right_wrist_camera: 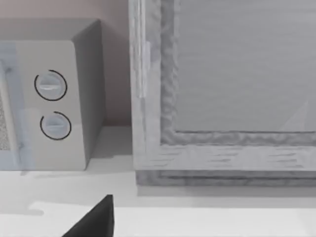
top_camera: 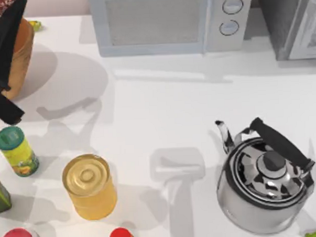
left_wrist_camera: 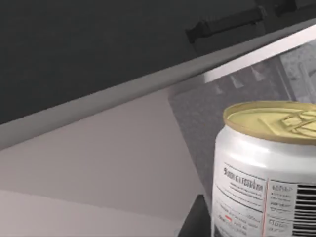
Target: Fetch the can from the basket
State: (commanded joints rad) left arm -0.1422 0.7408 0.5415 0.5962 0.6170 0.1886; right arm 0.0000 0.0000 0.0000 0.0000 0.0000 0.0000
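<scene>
Now, step: I judge I'm lifting the can clear of the basket; best keep it upright and rise straight.
Can: close before my left wrist camera, gold top up, apparently off the basket floor.
Left gripper: over the basket at the table's ten o'clock; finger state I cannot tell.
Right arm: parked facing the microwave.

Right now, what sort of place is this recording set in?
Probably a rendered kitchen counter: a white microwave with two round dials stands at the back, a shiny steel kettle with a black handle and food containers sit on the white worktop.
</scene>
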